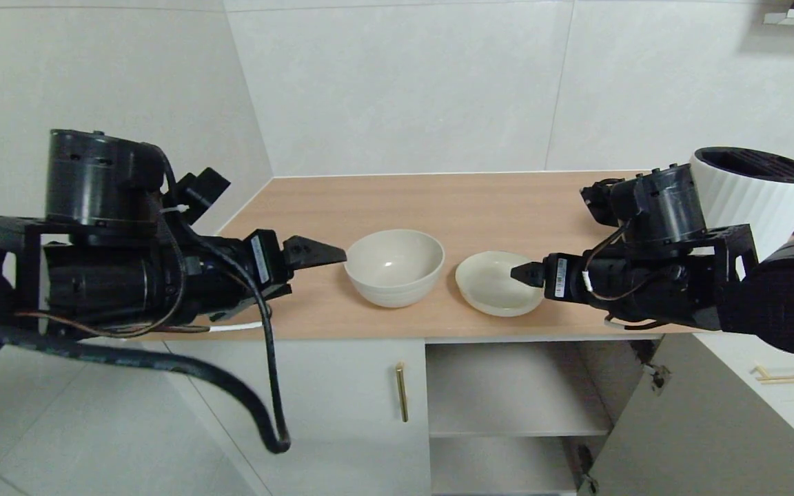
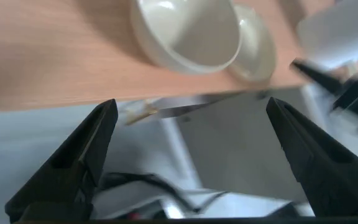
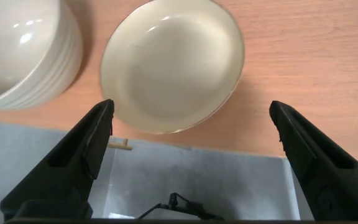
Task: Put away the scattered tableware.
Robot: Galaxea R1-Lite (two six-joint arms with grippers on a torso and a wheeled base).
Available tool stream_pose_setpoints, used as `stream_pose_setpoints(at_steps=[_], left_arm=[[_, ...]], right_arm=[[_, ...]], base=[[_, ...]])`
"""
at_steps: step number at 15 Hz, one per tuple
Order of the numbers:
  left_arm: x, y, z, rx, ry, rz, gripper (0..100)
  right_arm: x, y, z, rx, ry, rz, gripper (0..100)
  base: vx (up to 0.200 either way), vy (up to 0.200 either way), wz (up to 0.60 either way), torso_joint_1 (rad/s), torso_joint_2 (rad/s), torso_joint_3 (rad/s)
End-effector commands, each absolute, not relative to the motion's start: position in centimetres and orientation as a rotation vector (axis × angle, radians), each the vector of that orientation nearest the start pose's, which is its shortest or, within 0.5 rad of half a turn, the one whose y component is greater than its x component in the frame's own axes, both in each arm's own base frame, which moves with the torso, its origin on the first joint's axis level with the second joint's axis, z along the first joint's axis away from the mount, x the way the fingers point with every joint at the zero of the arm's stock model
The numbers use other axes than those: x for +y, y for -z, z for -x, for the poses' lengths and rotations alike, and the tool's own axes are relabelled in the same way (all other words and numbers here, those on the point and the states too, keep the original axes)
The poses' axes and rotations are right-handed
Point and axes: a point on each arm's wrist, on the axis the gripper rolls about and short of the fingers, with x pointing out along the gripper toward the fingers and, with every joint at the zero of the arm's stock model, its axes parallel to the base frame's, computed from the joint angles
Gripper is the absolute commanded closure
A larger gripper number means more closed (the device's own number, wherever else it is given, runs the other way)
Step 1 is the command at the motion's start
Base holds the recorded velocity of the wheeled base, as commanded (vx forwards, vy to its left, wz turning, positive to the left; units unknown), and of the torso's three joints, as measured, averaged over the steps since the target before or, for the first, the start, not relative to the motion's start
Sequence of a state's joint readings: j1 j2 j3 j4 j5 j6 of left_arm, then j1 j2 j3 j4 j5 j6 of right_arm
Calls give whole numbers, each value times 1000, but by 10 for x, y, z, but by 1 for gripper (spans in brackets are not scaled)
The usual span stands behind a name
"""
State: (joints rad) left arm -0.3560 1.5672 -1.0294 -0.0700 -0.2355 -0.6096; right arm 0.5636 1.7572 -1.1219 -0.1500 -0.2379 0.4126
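A deep cream bowl (image 1: 394, 267) (image 2: 188, 31) (image 3: 23, 50) stands on the wooden counter (image 1: 438, 200), close to its front edge. To its right, almost touching it, lies a shallow cream dish (image 1: 497, 282) (image 2: 257, 43) (image 3: 173, 65). My left gripper (image 1: 331, 256) (image 2: 191, 162) hovers just left of the bowl, open and empty. From the right side, my right gripper (image 1: 517, 273) (image 3: 191, 155) comes up to the dish's rim, open, holding nothing. Its fingers (image 3: 86, 155) span less than the dish's width.
A white ribbed container (image 1: 755, 193) with a dark inside stands at the counter's right end. Below the counter a cabinet (image 1: 507, 393) is open, showing bare shelves, its door (image 1: 645, 427) swung out to the right. A closed door with a gold handle (image 1: 402, 391) is on its left.
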Motion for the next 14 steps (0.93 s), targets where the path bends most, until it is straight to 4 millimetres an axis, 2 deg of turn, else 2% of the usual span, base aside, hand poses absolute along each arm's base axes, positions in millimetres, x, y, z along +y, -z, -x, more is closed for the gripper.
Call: stream_pose_setpoints(at_steps=[1,4,7,8,10,14], left_arm=[[-111,-219,-279,683,392,598,0],[-122,-212,-299,725,346,707,0],[-128,-199,-318,730,255,738,0],[-128,-199,-319,729,250,738,0],[-137,-186,-331,734,182,740,0],[-143,-180,-334,751,180,748,0]], right_arm=[[172,-203,-284,508,-218,-211,0],[172,-205,-284,496,-218,-222,0],[173,-204,-284,492,-221,-223,0],[172,-204,-285,492,-219,-223,0],[172,-204,-285,492,-219,-223,0],[172,-203,-285,495,-218,-222,0]], base=[[0,0,0,0,0,0],[0,0,0,0,0,0],[0,0,0,0,0,0],[0,0,0,0,0,0],[0,0,0,0,0,0],[0,0,0,0,0,0]])
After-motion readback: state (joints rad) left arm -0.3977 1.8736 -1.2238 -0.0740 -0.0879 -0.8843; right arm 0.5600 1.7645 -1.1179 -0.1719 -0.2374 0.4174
